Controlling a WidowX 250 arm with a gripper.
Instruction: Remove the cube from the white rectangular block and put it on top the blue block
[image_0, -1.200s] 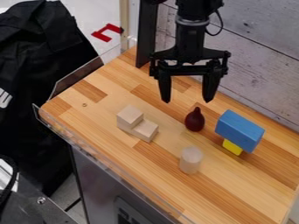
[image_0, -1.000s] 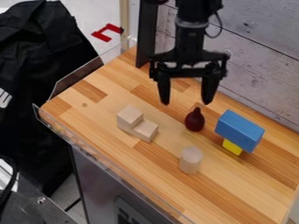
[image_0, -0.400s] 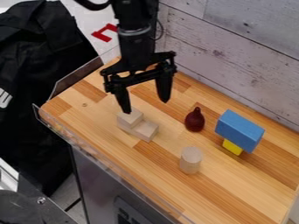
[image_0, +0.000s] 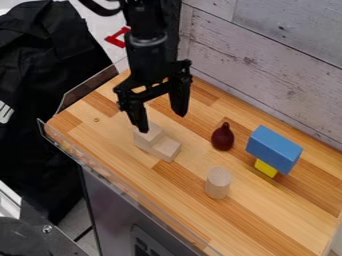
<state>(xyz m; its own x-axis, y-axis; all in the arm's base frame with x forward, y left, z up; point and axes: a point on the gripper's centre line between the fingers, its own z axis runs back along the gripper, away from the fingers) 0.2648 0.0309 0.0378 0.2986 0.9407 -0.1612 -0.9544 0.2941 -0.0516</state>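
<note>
I have the black arm coming in from the top edge of the camera view, hanging down almost upright, with its black two-finger gripper (image_0: 161, 123) pointed at the wooden work surface (image_0: 260, 217). The gripper is turned at a slant to me, so one fingertip sits lower in the view than the other. Its fingers stand wide apart, and I see nothing held between them.

The lower fingertip overlaps the top of the small pale wooden cube (image_0: 153, 134); I can't tell whether they touch. The cube rests on one end of the pale rectangular wooden block (image_0: 165, 149), whose other end reaches out below the gap between my fingers.

Off to the gripper's side, toward the right of the view, stands a dark red teardrop-shaped object (image_0: 222, 137). Farther out that way, the blue rectangular block (image_0: 274, 149) sits on a yellow block (image_0: 266, 168). Below the gripper in the view, toward the right, a pale wooden cylinder (image_0: 218, 183) stands upright.
</note>
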